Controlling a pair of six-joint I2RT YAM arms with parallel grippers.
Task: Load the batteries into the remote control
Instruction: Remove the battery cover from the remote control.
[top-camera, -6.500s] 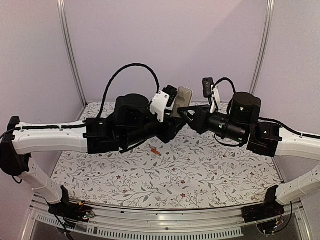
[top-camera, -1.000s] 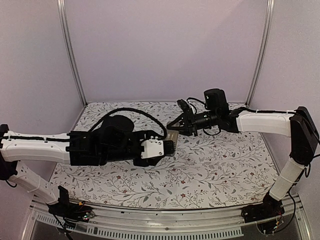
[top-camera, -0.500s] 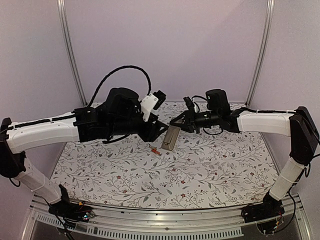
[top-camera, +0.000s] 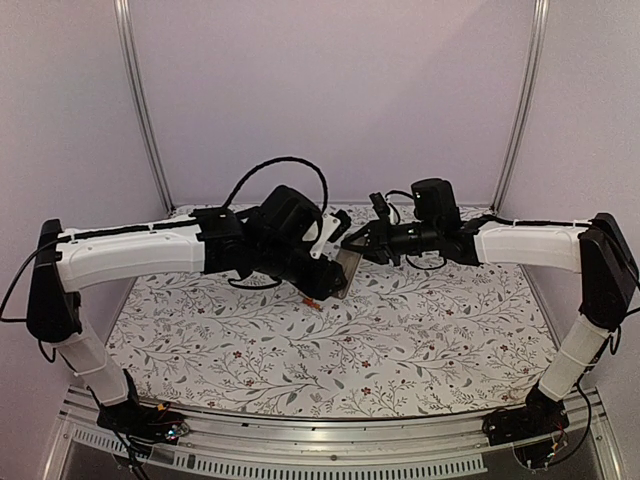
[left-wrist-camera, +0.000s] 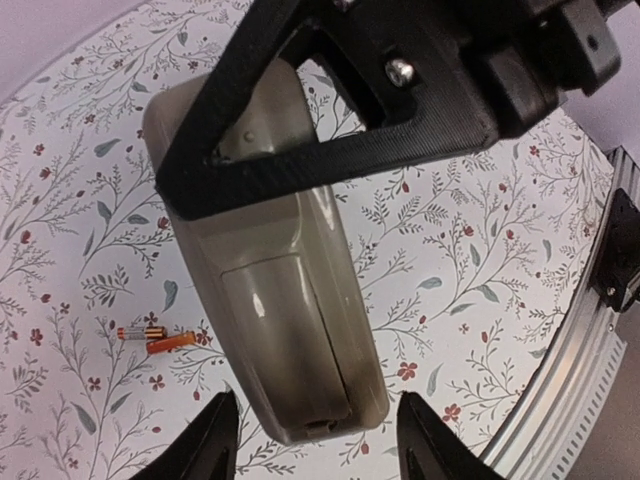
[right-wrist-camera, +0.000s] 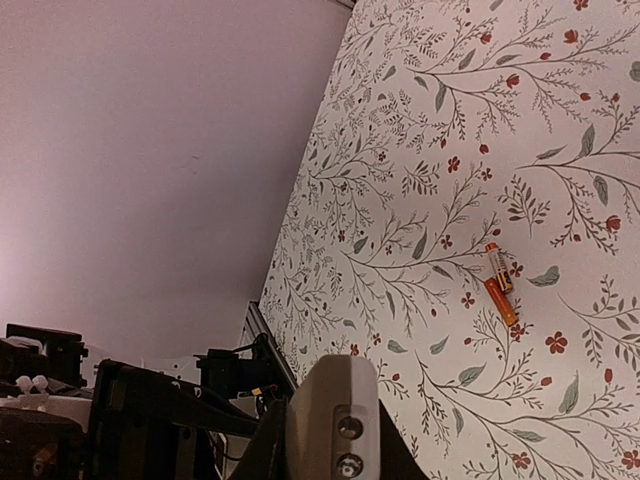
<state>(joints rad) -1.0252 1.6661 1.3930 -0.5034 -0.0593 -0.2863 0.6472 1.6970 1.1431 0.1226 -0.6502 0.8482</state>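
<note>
The remote control (left-wrist-camera: 275, 290) hangs above the table, its grey-tan back toward the left wrist camera. My right gripper (top-camera: 352, 243) is shut on its upper end, and that end shows between the fingers in the right wrist view (right-wrist-camera: 335, 415). My left gripper (left-wrist-camera: 316, 400) is open. Its fingers (left-wrist-camera: 215, 440) stand on either side of the remote's lower end without touching it. Two orange-red batteries (left-wrist-camera: 155, 338) lie side by side on the floral cloth below. They also show in the right wrist view (right-wrist-camera: 500, 282) and in the top view (top-camera: 310, 300).
The floral tablecloth (top-camera: 420, 340) covers the table. A metal rail (top-camera: 330, 445) runs along the near edge. Purple walls with upright metal posts (top-camera: 140, 110) close in the back and sides. Both arms meet above the table's middle.
My left arm has moved down, so its open fingers now flank the remote's lower end. The right gripper still holds the remote in about the same place.
</note>
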